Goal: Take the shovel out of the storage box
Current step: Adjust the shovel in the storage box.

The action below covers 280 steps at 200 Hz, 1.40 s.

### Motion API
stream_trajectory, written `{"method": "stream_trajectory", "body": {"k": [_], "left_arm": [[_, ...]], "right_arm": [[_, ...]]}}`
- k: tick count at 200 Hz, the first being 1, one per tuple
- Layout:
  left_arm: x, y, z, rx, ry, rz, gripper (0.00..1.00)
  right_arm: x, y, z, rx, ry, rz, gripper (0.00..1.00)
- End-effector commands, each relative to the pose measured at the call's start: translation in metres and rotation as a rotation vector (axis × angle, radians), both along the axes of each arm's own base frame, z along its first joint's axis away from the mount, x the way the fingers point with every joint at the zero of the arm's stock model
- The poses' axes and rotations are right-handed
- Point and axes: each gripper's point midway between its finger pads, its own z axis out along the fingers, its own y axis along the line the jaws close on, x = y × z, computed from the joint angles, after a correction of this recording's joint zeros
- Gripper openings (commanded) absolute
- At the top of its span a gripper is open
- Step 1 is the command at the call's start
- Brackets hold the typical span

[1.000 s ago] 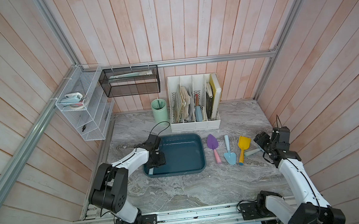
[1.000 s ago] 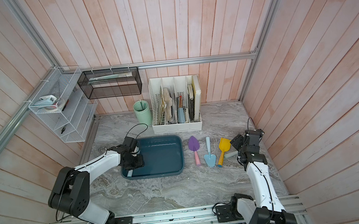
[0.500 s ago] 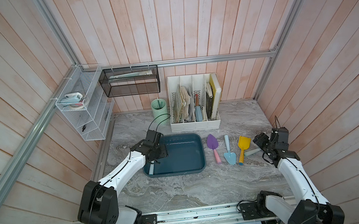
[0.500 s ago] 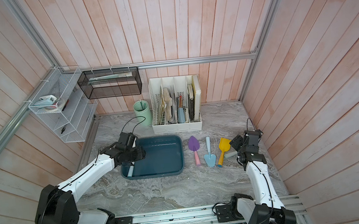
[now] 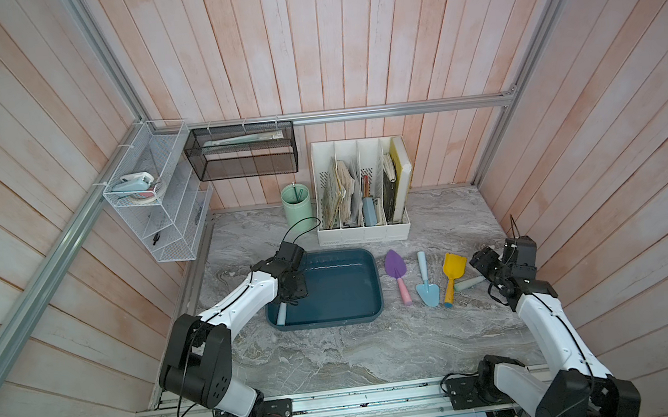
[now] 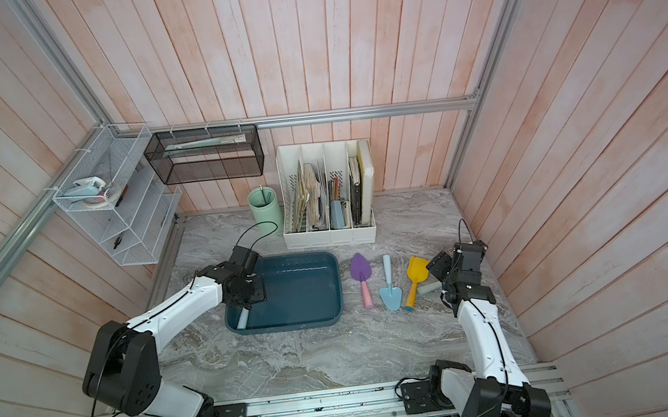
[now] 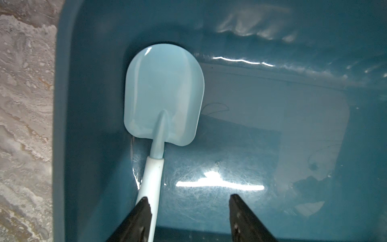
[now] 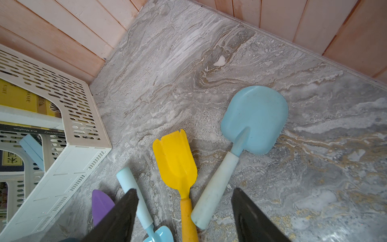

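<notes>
My left arm's wrist camera looks down into the storage box (image 7: pixel 60 117), a dark teal tray. One pale blue shovel (image 7: pixel 163 94) lies flat on its floor, alongside an end wall with its blade near a corner. The left gripper (image 7: pixel 189 199) hangs just above it, fingers (image 7: pixel 138 220) spread wide and holding nothing.

The shovel's long axis runs straight away from the fingertips. The rounded blade is out ahead, and the white handle comes back toward the gripper just inside one finger. I cannot tell whether it touches that finger. The rest of the gap between the fingers shows only bare tray floor, so the handle sits off-centre. I judge the next move calls for a small sideways shift toward that finger before closing across the handle.

The right gripper (image 8: pixel 184 191) is well apart from the box, its fingers also spread and empty. It is above a yellow shovel (image 8: pixel 176 163) and another pale blue shovel (image 8: pixel 255 119) lying on the marble table (image 8: pixel 188 62). The left arm is plainly the nearer one for this pick.
</notes>
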Motion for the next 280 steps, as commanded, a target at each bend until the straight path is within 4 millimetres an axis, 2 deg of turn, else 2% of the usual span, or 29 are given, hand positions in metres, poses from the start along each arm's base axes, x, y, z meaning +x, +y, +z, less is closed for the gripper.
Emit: {"method": "stream_trajectory", "body": {"k": [1,31,57,97,131,161,194,216,236,259,280], "left_arm": [[-0.009,0.015,-0.009,0.045,0.031,0.024,0.64],[-0.017,0.027,-0.024,0.045,0.068,0.047,0.64],[-0.018,0.027,-0.031,0.012,0.070,0.050,0.64],[-0.020,0.015,-0.048,-0.038,0.116,0.033,0.64],[-0.019,-0.006,-0.056,-0.110,0.121,0.004,0.64],[-0.003,-0.046,-0.041,-0.274,0.048,-0.046,0.64],[0.017,-0.094,-0.004,-0.485,-0.044,-0.107,0.64],[0.025,-0.109,0.013,-0.563,-0.076,-0.131,0.65],[0.028,-0.100,0.023,-0.511,-0.102,-0.114,0.65],[0.029,-0.072,0.043,-0.438,-0.192,-0.033,0.68],[0.024,-0.042,0.053,-0.476,-0.270,0.090,0.68]], "right_arm": [[0.001,0.003,-0.001,-0.007,0.004,0.022,0.73],[0.003,0.003,-0.003,-0.003,0.006,0.024,0.73],[0.003,0.003,-0.003,-0.003,0.005,0.024,0.73],[0.001,0.003,-0.005,-0.003,0.013,0.024,0.73],[0.000,0.002,-0.004,-0.012,0.015,0.022,0.73],[0.000,0.003,-0.004,-0.009,0.016,0.024,0.73],[-0.001,0.003,-0.005,-0.007,0.020,0.026,0.73],[-0.002,0.003,-0.005,-0.012,0.021,0.028,0.73],[-0.003,0.003,-0.005,-0.019,0.025,0.029,0.73],[-0.003,0.003,-0.007,-0.020,0.029,0.032,0.73],[-0.001,0.005,-0.010,-0.006,0.029,0.040,0.73]]}}
